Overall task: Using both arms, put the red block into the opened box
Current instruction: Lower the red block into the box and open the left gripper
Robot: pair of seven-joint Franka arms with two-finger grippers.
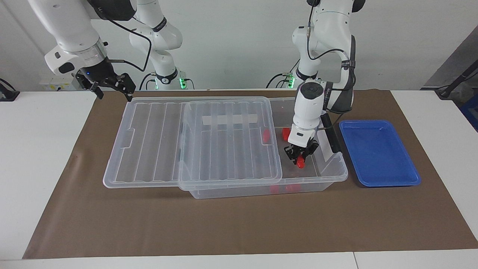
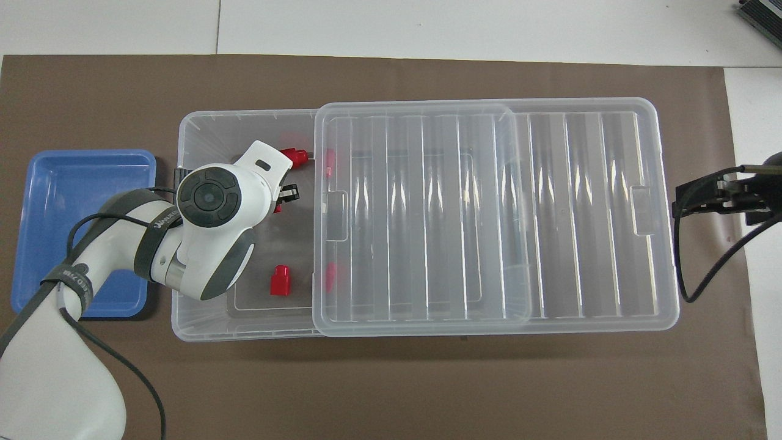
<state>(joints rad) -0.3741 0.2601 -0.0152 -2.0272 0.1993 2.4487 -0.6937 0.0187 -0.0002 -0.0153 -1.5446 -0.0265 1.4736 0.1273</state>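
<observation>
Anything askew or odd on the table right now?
Only the clear lid: it sits slid toward the right arm's end, half off the box. That looks deliberate, since the left gripper holds a red block over the uncovered end.

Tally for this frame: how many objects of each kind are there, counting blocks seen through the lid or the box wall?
Red blocks: 5, one of them held by the left gripper
Clear box: 1
Clear lid: 1
Blue tray: 1
Total: 8
</observation>
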